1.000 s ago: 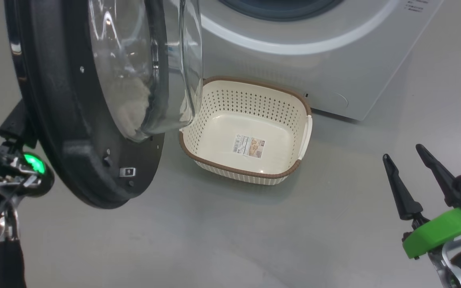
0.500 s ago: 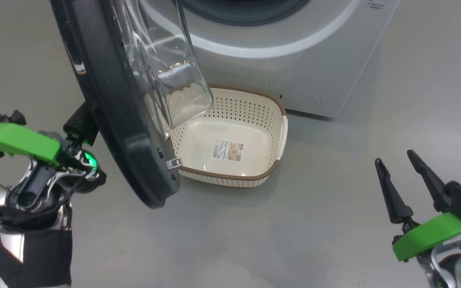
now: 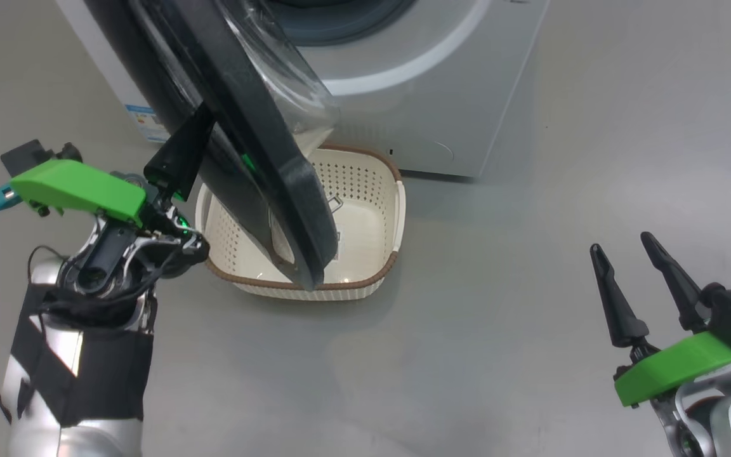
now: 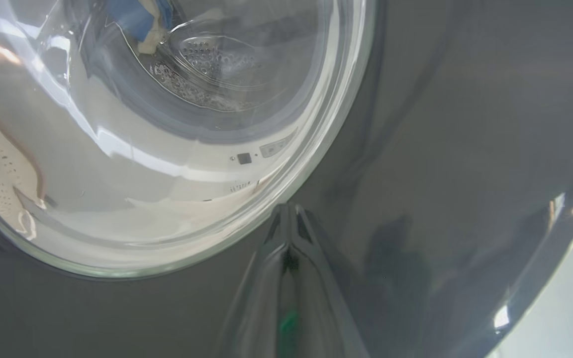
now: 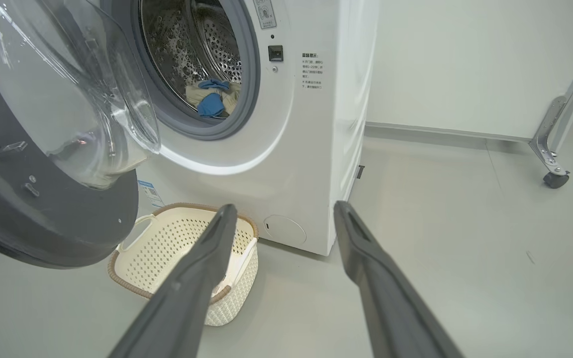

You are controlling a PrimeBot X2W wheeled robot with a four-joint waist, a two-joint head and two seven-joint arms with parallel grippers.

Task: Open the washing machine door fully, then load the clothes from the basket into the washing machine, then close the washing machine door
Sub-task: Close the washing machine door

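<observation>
**Washer.** Big white front-loading washing machine stands on the grey floor. Its grey-rimmed drum opening is uncovered and the door is not latched.

**Door.** Large round door with a glossy black rim and bulging clear glass centre. Over the last second it has swung from wide open toward the drum. The head camera shifted too, but the door's angle to the machine front has plainly narrowed. The head view now shows it nearly edge-on, with its lower edge hanging over the basket. In the right wrist view the glass bowl is well apart from the opening.

**Basket.** Small cream perforated plastic basket with a brown woven-look rim. It sits on the floor just in front of the machine, empty.

**Clothes.** Pale cream garments and a bright blue piece lie inside the steel drum. Judgement: loading is done and the closing step is in hand.

**Left end effector**. Its fingers are pressed together, holding nothing. The tips rest against the door's outer black face just beside the glass, pushing.

**Right end effector**. Its fingers are spread and empty, low and well apart from the machine.

**Note.** Much of the swing remains. The tips may slide on the glossy rim before the latch catches.
</observation>
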